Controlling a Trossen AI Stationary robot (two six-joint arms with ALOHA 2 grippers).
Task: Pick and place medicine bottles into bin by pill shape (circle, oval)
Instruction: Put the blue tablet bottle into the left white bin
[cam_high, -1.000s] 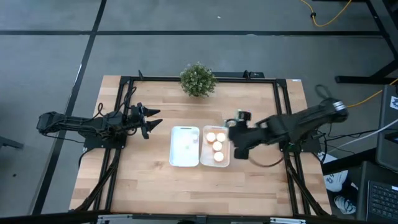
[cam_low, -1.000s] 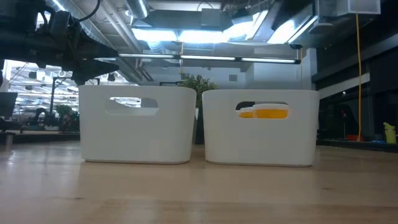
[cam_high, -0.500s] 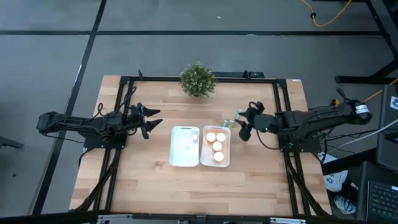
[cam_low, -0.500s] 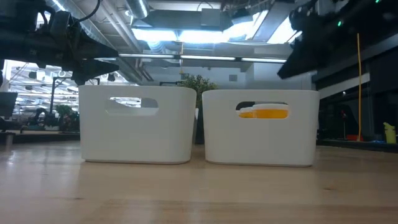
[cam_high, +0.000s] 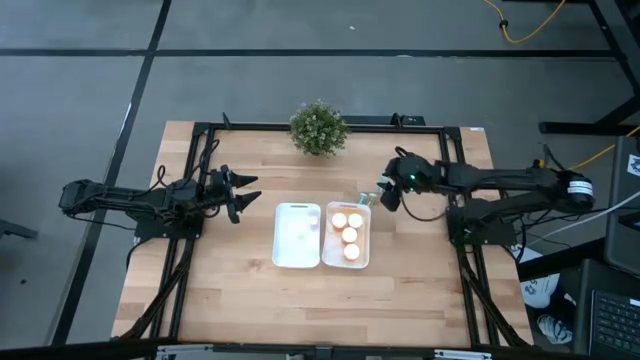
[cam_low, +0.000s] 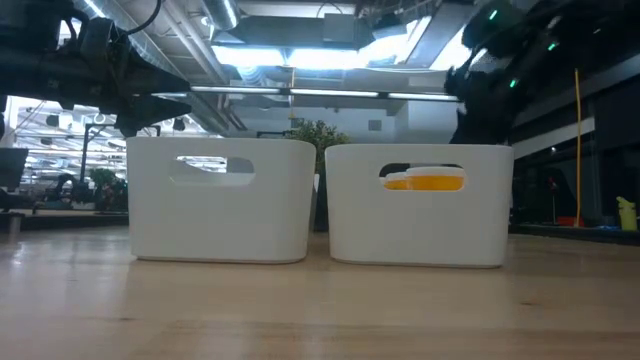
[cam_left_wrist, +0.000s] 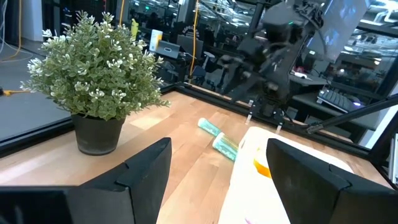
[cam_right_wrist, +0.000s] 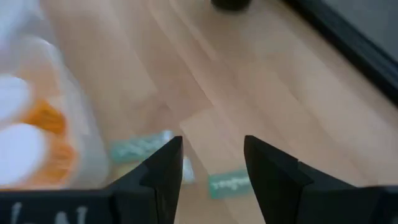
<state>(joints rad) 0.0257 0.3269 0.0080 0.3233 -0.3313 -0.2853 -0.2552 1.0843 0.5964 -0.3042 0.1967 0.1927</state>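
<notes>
Three pale teal medicine bottles (cam_left_wrist: 209, 127) (cam_left_wrist: 225, 147) lie on their sides on the wood just past the far right corner of the right bin (cam_high: 366, 262). Four orange bottles with white caps (cam_high: 349, 235) stand in that bin. The left bin (cam_high: 280, 258) sits beside it. My right gripper (cam_right_wrist: 212, 149) hangs open and tilted down above the teal bottles (cam_right_wrist: 140, 148) (cam_right_wrist: 231, 182), touching nothing. My left gripper (cam_high: 248, 190) waits open and level, left of the bins.
A potted plant (cam_high: 319, 128) stands at the far edge, behind the bins. A black frame (cam_high: 450, 160) runs round the tabletop. Bare wood lies in front of the bins (cam_low: 300, 310) and to the right of the teal bottles.
My right gripper has swung from beside the right bin toward the table's far edge and has come down over the teal bottles, rolling as it went. Its fingers keep the same gap. The bottles and bins have not moved.
</notes>
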